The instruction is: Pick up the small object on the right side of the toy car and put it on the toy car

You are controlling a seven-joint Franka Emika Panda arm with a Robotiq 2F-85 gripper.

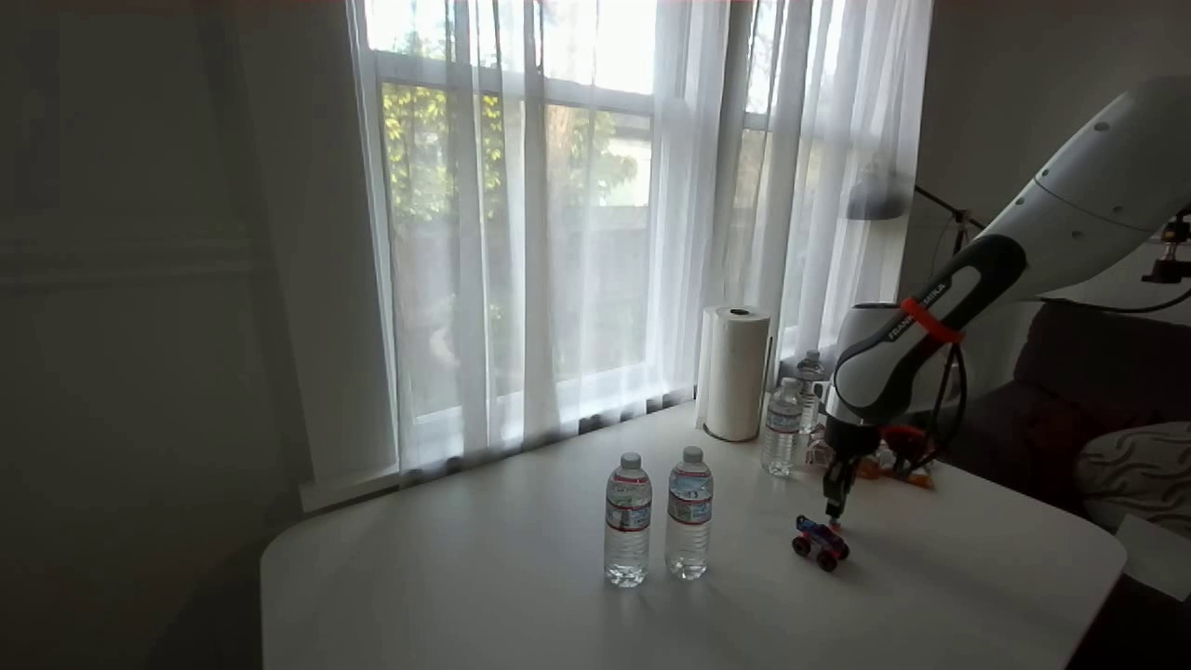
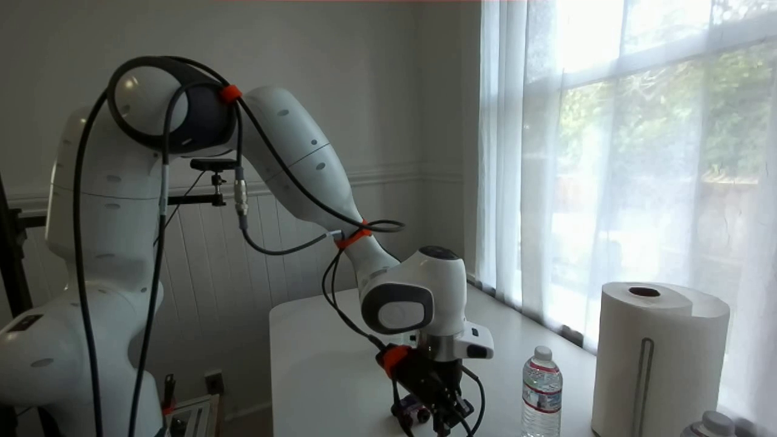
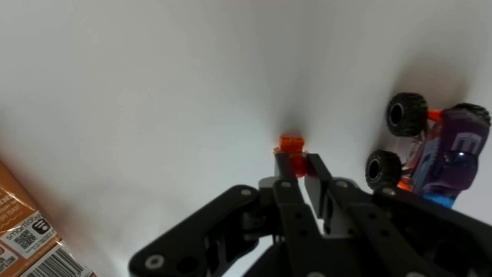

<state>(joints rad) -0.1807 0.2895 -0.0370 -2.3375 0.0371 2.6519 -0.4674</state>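
Observation:
The toy car (image 1: 821, 543), a small purple and red truck with black wheels, stands on the white table. It also shows in an exterior view (image 2: 411, 409), partly behind the gripper, and at the right of the wrist view (image 3: 447, 154). The small object (image 3: 291, 143) is a tiny orange and red figure-like piece beside the car; a bit of it shows in an exterior view (image 1: 835, 527). My gripper (image 3: 296, 161) points down, its fingertips closed around the piece's red part. The gripper also shows in an exterior view (image 1: 836, 512). The piece is at or just above the table.
Two water bottles (image 1: 628, 521) (image 1: 689, 515) stand on the table to the left of the car in an exterior view. More bottles (image 1: 782, 428) and a paper towel roll (image 1: 737, 372) stand near the window. An orange snack packet (image 3: 27, 231) lies at the wrist view's lower left. The table edge (image 1: 1107, 577) is at the right.

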